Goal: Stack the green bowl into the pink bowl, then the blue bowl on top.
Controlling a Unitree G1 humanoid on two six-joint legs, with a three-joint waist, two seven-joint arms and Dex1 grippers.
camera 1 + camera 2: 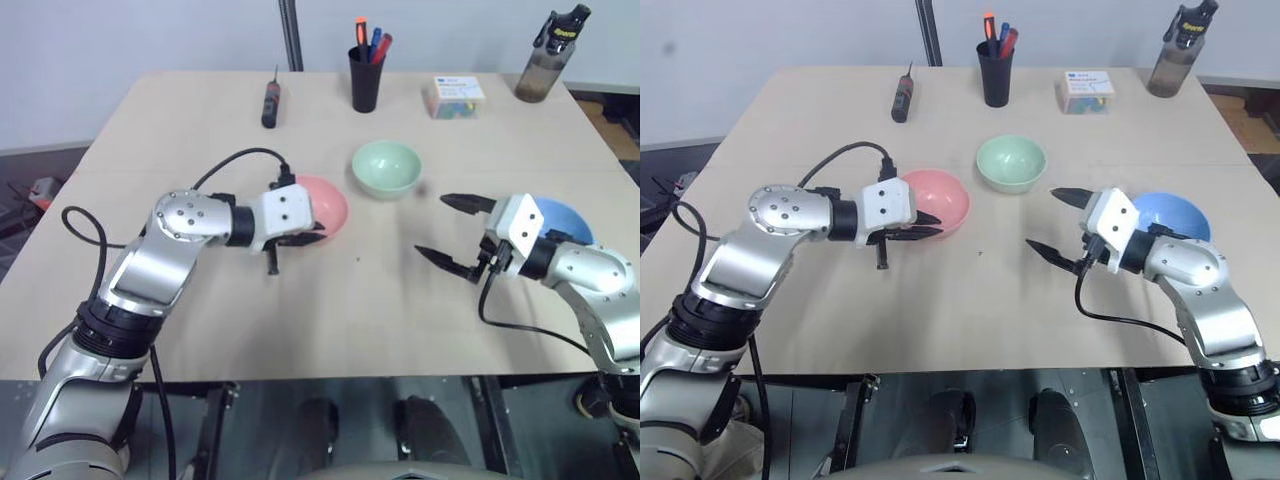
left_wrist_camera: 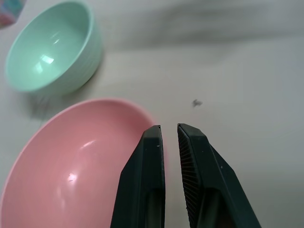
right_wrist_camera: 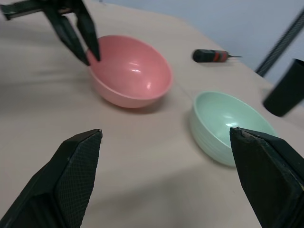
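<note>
The pink bowl (image 1: 332,205) is left of the table's centre, tipped a little. My left gripper (image 1: 300,238) is shut on its near rim, one finger (image 2: 147,161) inside the bowl and the other outside. The green bowl (image 1: 386,167) stands upright just behind and to the right of it, untouched. At the right, the blue bowl (image 1: 562,218) is partly hidden behind my right wrist. My right gripper (image 1: 430,224) hovers wide open and empty, pointing left toward the pink and green bowls, apart from both.
Along the table's far edge are a black cup of pens (image 1: 366,78), a dark screwdriver (image 1: 269,103), a small box of coloured pieces (image 1: 454,97) and a bottle (image 1: 548,60). A black cable (image 1: 235,160) loops over my left arm.
</note>
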